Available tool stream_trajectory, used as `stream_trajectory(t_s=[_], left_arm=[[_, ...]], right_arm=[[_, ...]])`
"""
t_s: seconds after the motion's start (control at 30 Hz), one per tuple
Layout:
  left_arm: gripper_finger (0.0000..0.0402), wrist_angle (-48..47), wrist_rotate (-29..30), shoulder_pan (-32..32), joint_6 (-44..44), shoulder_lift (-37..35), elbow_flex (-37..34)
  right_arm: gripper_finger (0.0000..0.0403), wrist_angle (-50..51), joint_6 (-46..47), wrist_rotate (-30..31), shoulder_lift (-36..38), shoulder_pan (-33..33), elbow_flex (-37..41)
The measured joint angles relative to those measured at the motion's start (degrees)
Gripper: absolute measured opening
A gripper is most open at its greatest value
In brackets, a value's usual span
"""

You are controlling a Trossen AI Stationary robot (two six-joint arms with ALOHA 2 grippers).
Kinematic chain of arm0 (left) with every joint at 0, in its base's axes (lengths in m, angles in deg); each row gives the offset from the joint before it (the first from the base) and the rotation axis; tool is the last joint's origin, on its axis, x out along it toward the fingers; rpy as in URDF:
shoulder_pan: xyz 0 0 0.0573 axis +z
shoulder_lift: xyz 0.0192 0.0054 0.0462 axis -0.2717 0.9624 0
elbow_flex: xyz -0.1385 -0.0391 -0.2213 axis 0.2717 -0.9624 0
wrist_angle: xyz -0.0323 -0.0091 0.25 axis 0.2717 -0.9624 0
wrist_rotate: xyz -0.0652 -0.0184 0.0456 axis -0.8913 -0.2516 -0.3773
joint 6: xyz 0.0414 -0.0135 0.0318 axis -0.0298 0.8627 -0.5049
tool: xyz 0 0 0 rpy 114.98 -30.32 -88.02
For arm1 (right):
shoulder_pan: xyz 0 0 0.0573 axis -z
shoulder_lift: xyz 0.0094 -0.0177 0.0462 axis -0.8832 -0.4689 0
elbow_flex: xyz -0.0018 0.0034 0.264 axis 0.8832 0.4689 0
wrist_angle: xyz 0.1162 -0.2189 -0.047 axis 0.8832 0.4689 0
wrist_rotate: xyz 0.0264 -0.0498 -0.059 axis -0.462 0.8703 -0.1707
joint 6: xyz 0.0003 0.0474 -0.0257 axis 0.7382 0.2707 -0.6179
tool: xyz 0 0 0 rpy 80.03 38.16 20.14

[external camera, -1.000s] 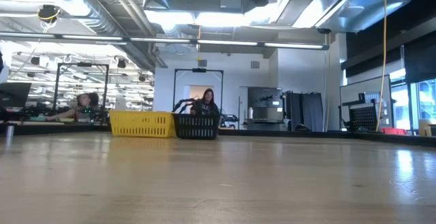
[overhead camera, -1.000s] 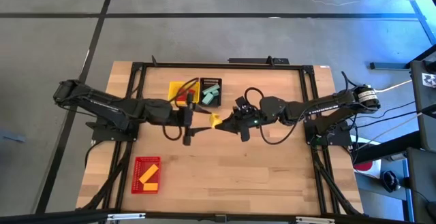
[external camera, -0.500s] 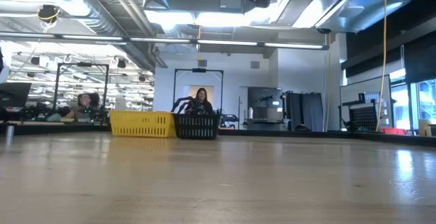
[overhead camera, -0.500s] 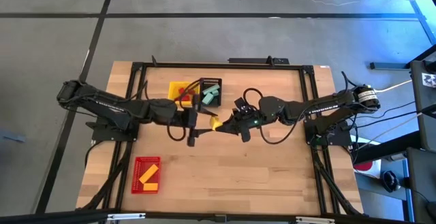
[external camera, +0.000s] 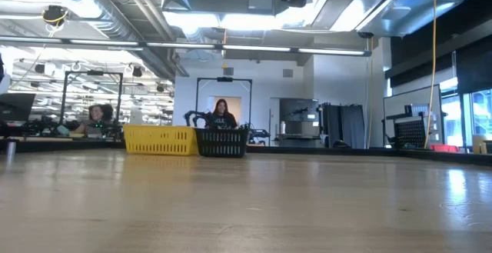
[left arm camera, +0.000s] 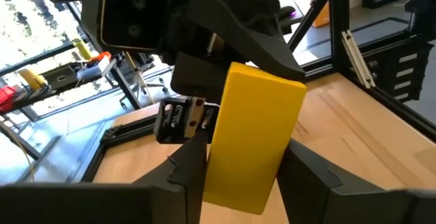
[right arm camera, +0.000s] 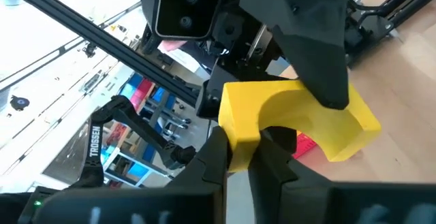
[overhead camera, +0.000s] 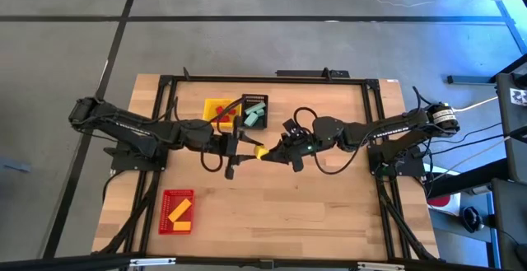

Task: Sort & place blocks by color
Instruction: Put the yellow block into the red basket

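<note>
A yellow block (overhead camera: 260,150) with a curved notch hangs in the air over the table's middle, between my two grippers. My left gripper (overhead camera: 249,146) comes at it from the table's left, and its two fingers stand against the block's sides (left arm camera: 255,142). My right gripper (overhead camera: 272,151) comes from the right and is shut on the block's other end (right arm camera: 293,122). Farther back stand a yellow basket (overhead camera: 216,109) holding red blocks and a black basket (overhead camera: 254,111) holding pale teal blocks. A red basket (overhead camera: 177,212) near the front left holds yellow blocks. My left gripper has the block's near end (left arm camera: 219,176) between its two fingers, one on each long side face. The fingers lie about level and come from the table's left. The block is clear of the table. My right gripper pinches a narrow end of the block beside its curved notch (right arm camera: 240,137) between its two fingers (right arm camera: 216,157). It points about level, from the table's right. The block sticks out beyond the fingers toward my left gripper.
The black frame rails (overhead camera: 165,123) run along the table's edges. The yellow basket (external camera: 160,140) and black basket (external camera: 223,142) stand at the far side. Bare wood lies in the table's middle front and right. A person shows in the room behind.
My left gripper has gone toward the table's right edge, up to the yellow block held by my right gripper; its fingers now lie along the block's sides. The block and my right gripper have kept their place.
</note>
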Motion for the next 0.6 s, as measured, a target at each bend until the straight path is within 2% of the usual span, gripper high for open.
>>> stream_trajectory(t_s=[0.1, 0.27, 0.4, 0.5, 0.6], left_arm=[[0.0129, -0.3, 0.0, 0.0, 1.4, 0.0, 0.0], [0.0124, -0.6, 0.2, 0.0, 4.3, -0.3, 0.0], [0.0124, -4.2, 0.4, 0.0, 4.5, -0.9, 0.0], [0.0124, -8.4, 0.9, 0.0, 6.0, -2.1, 0.0], [0.0124, -14.2, 1.3, 0.5, 10.9, -5.6, 0.0]], right_arm=[[0.0063, -0.4, 0.4, 0.4, 0.0, 0.0, 0.0], [0.0156, 0.3, 2.3, 0.8, 0.8, 0.4, 0.1], [0.0227, 4.7, 1.8, 0.1, 2.7, 1.4, 0.0], [0.0257, 11.6, 0.5, -1.5, 5.1, 2.5, 0.1], [0.0265, 20.2, -2.6, -2.0, 8.6, 3.0, 0.1]])
